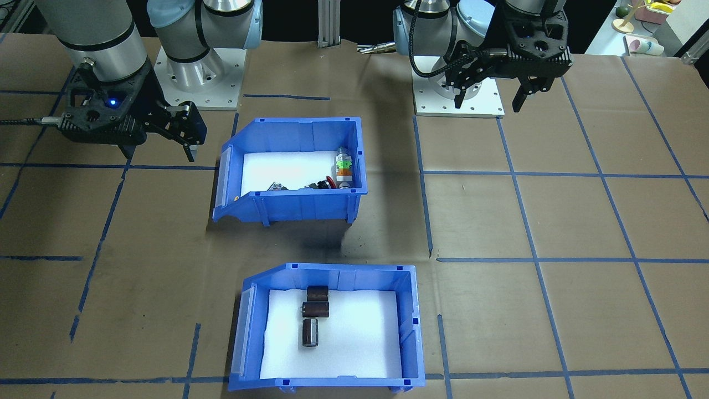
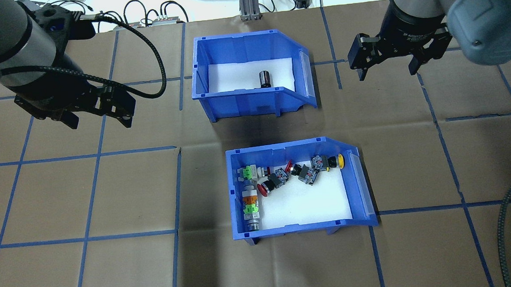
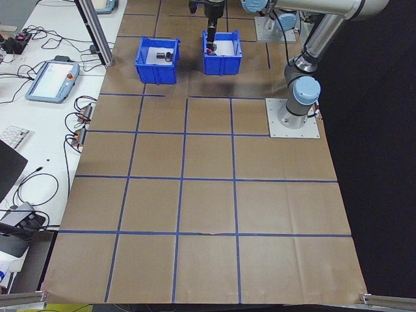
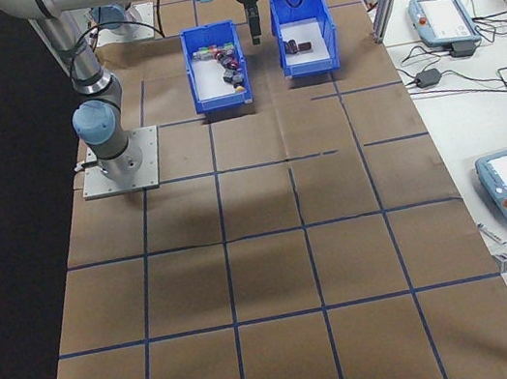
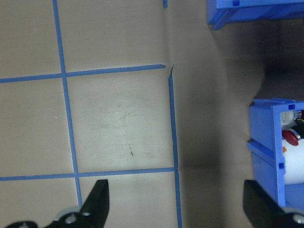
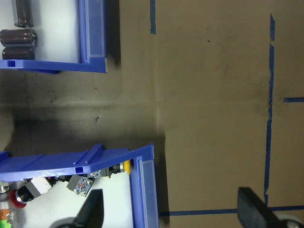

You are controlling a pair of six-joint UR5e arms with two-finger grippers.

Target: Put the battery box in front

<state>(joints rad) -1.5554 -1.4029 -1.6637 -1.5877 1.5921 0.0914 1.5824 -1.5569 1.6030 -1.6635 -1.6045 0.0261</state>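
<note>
Fingers of both grippers, left (image 2: 96,117) and right (image 2: 386,66), are spread wide and nothing is held. The battery box (image 2: 251,75) is seen on the table's far side from the robot, behind the switch bin (image 2: 298,187), roughly between the grippers (neither clearly nearer). Its long axis is laid across the table, its sloped open end pointed toward the right gripper.

No readable text, label or number on anything in view except the robot itself

Bright, even light; soft shadows.
</note>
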